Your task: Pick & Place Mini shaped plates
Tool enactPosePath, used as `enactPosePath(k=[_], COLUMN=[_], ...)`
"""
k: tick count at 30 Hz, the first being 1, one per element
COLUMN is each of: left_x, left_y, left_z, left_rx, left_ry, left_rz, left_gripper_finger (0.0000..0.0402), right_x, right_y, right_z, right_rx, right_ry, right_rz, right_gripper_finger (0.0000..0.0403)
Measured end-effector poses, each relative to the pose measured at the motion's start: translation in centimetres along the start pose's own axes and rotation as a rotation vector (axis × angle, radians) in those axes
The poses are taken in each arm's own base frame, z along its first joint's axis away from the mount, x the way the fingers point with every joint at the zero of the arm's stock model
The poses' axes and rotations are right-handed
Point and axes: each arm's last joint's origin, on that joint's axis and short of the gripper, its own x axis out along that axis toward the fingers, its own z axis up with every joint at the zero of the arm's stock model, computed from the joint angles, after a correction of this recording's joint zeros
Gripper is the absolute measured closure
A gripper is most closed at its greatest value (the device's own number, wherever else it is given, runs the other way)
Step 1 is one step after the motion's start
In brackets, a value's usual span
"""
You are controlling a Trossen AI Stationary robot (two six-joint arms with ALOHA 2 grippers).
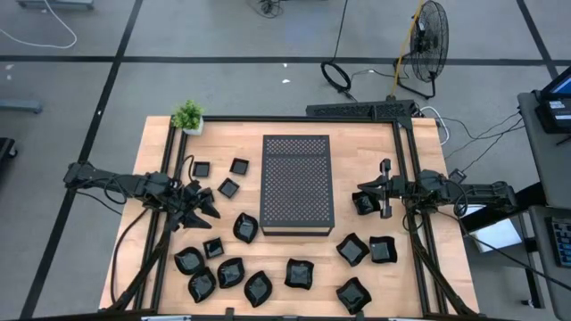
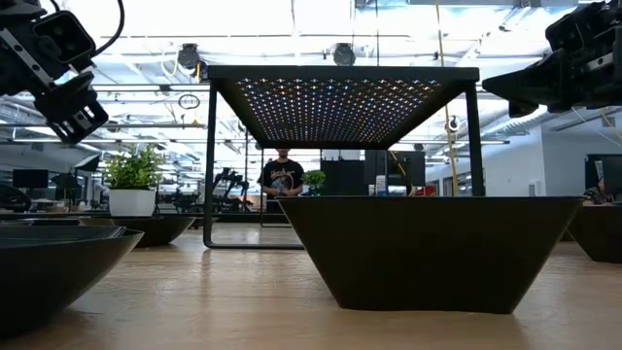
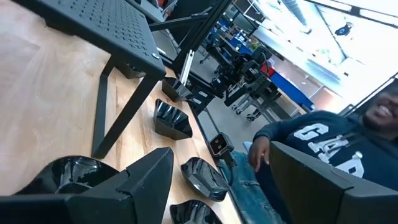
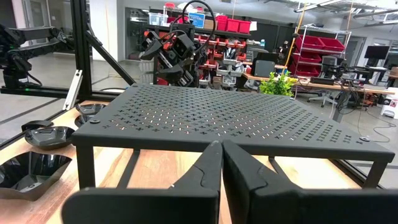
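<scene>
We're at the approach step — the left gripper (image 1: 207, 210) hovers with fingers spread over the mini shaped plates (image 1: 245, 227) scattered on the counter (image 1: 428, 259) around the perforated stand (image 1: 297, 184). Next we'd need to descend onto one rim. The right gripper (image 1: 385, 187) waits, fingers closed, empty — its wrist view confirms that.

Looks like a robotics lab in a big open-plan workshop space. Wooden worktop (image 1: 223, 138) boxed in by a black metal frame (image 1: 406, 160), standing fan (image 1: 430, 40) and loose cables (image 1: 339, 76) on the grey floor, red storage bins (image 4: 233, 25) on racks, more desks with monitors (image 4: 376, 55) behind (plus a potted plant (image 1: 187, 116)).
</scene>
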Motion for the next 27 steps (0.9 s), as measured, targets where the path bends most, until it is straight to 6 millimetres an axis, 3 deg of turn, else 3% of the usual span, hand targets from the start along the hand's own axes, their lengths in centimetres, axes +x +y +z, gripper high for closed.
enactPosePath(k=[10, 14, 27], left_x=[0.0, 0.0, -0.4], left_y=[0.0, 0.0, 0.6], left_z=[0.0, 0.4, 1.1], left_rx=[0.203, 0.426, 0.641], left_ry=[-0.001, -0.048, -0.106], left_rz=[0.001, 0.035, 0.157], left_gripper_finger=[0.0133, 0.0133, 0.0133], right_x=[0.0, 0.0, 0.0], right_y=[0.0, 0.0, 0.0], right_z=[0.0, 0.0, 0.0], right_rx=[0.0, 0.0, 0.0], right_ry=[0.0, 0.0, 0.0], right_rz=[0.0, 0.0, 0.0], right_gripper_finger=[0.0399, 0.0399, 0.0399])
